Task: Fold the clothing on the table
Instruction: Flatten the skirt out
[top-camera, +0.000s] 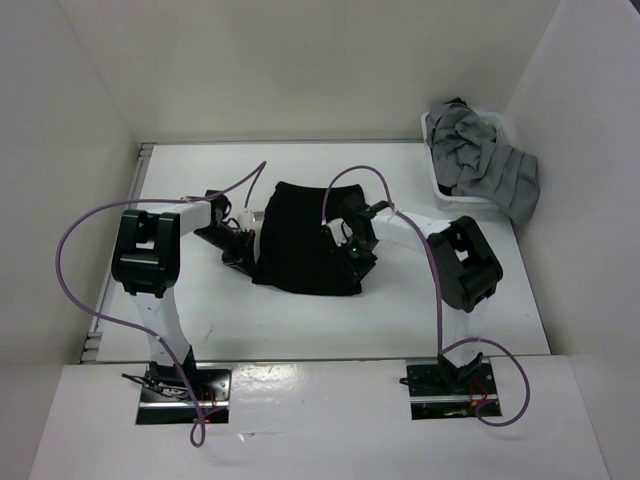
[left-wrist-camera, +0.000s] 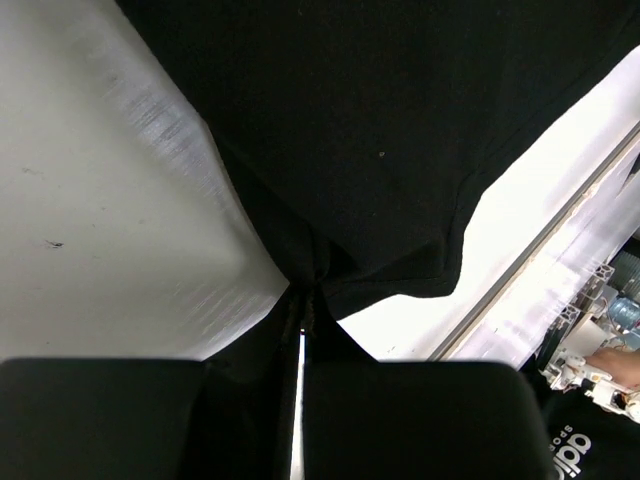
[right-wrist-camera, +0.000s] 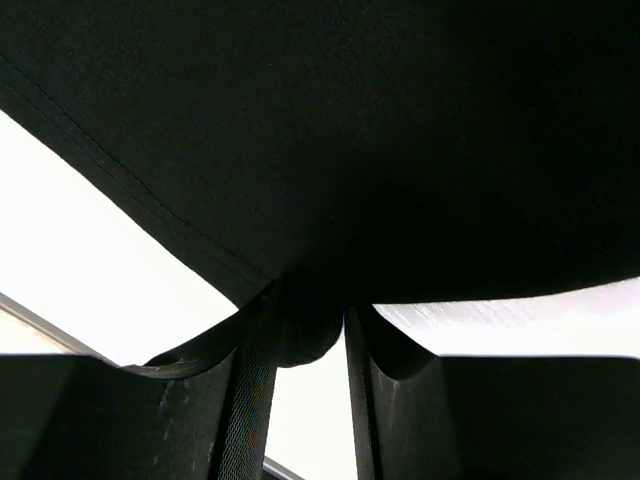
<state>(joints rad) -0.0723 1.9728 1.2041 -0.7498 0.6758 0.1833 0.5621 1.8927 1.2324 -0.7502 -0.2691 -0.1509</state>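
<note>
the black garment (top-camera: 300, 235) lies in the middle of the tabletop (top-camera: 300, 325) as a rough rectangle, between the two arms. the left claw (left-wrist-camera: 303, 310) sits at its left edge and is clenched on a pinch of the fabric, which puckers into tight creases at the tips. the right claw (right-wrist-camera: 308, 320) is at the right edge. a hanging fold sits between its fingers (right-wrist-camera: 252, 380) and they are still closing around it, so it is not yet grasped.

the step in hand looks like the pick-up before a fold, with the left side gripped, the right grip still closing and nothing carried over yet. the next move likely calls for both arms to rise together and keep the cloth taut between them. they would then bring the held edge across onto the rest of the garment and lay it flat. the right grip needs to close first, or its side could slip and leave the fold crooked.

a white basket (top-camera: 462, 203) heaped with grey garments (top-camera: 480, 160) stands at the far right corner, well apart from the work. one grey piece spills over its near side. a metal rail (top-camera: 97, 318) runs along the left edge. the right arm's purple cable (top-camera: 345, 178) arches over the far part of the garment and could brush cloth that is lifted high. white walls close the tabletop in on three sides.
</note>
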